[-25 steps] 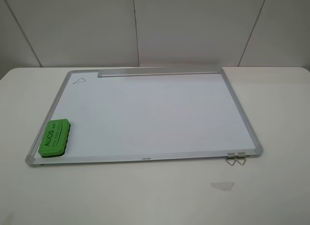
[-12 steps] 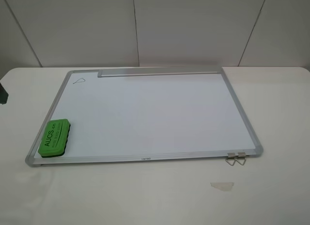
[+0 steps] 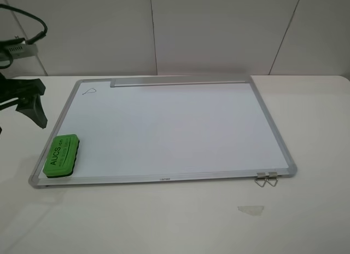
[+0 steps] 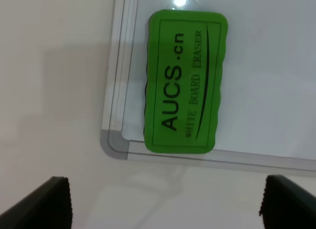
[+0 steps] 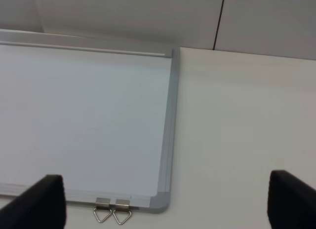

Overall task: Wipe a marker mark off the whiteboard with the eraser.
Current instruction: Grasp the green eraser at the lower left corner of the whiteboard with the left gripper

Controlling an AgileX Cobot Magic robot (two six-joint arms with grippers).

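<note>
Left gripper (image 4: pixel 165 205): seen at the table's (image 3: pixel 317 210) left edge, just outside the whiteboard's left frame; its fingers (image 4: pixel 48 203) are spread wide and nothing is held between them.
Eraser (image 3: pixel 61 154): laid flat in the whiteboard's near left corner, lettering up, close along the left frame, clear of the left gripper.
Marker mark (image 3: pixel 89 91): found by the whiteboard's far left corner, well apart from the eraser.
Whiteboard (image 3: pixel 164 128): laid flat on the table.
Tray strip (image 3: pixel 178 81): set along the board's far edge.
Metal clips (image 3: pixel 266 178): two are hung at the board's near right corner.
Pale scrap (image 3: pixel 250 209): seen on the table near its front edge.
Right gripper (image 5: pixel 168 202): held back from the board, facing the board's right end; its fingers (image 5: pixel 42 199) are parted wide and empty.
</note>
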